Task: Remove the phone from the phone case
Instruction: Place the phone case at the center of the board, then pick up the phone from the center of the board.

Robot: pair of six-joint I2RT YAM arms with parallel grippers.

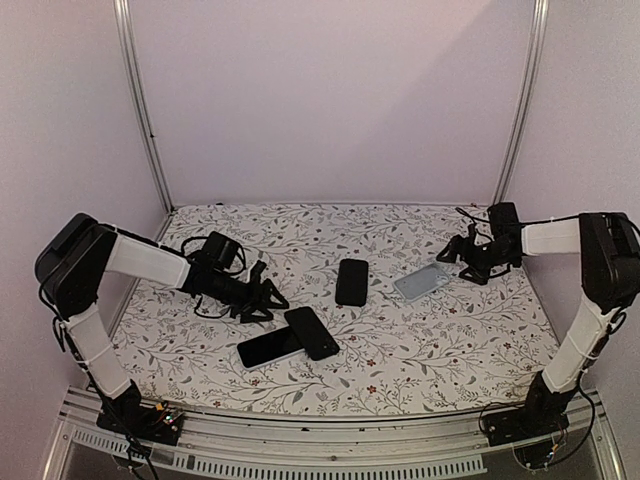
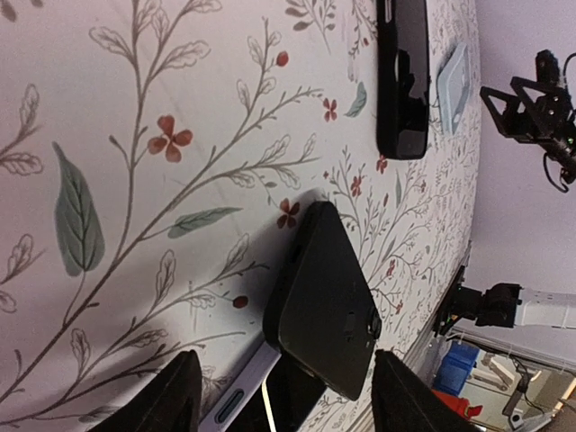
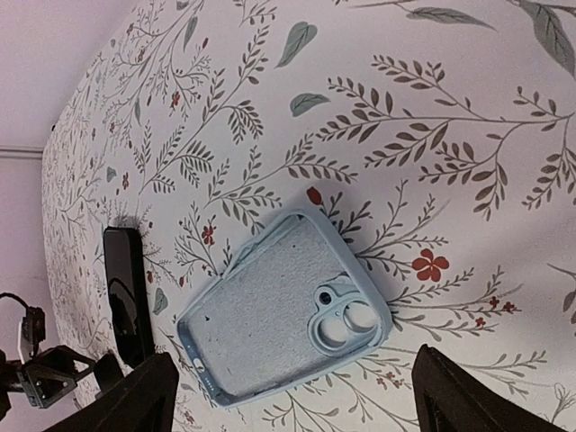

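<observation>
Phone case (image 3: 274, 306) in light blue is seen lying empty on the floral surface (image 3: 432, 108), its inside turned up and its camera cut-outs open, with no phone seated in it. It is placed on the right side of the surface, just in front of the right gripper (image 1: 455, 250), whose fingers are spread wide apart with nothing clamped between them. A black phone (image 1: 352, 282) is laid flat near the case, apart from it, towards the middle of the surface. This pair is judged to be finished, since phone and case are separated.

Nearer the front edge, a dark slab (image 2: 324, 301) is laid across one end of a white-edged phone (image 1: 268, 349), and the two are touching. Whether the slab is a black case or another phone cannot be told, so it cannot be said whether any removal is left to do there. The left gripper (image 1: 265, 300) is held low just beside the slab, with its fingers apart and closed on nothing.
</observation>
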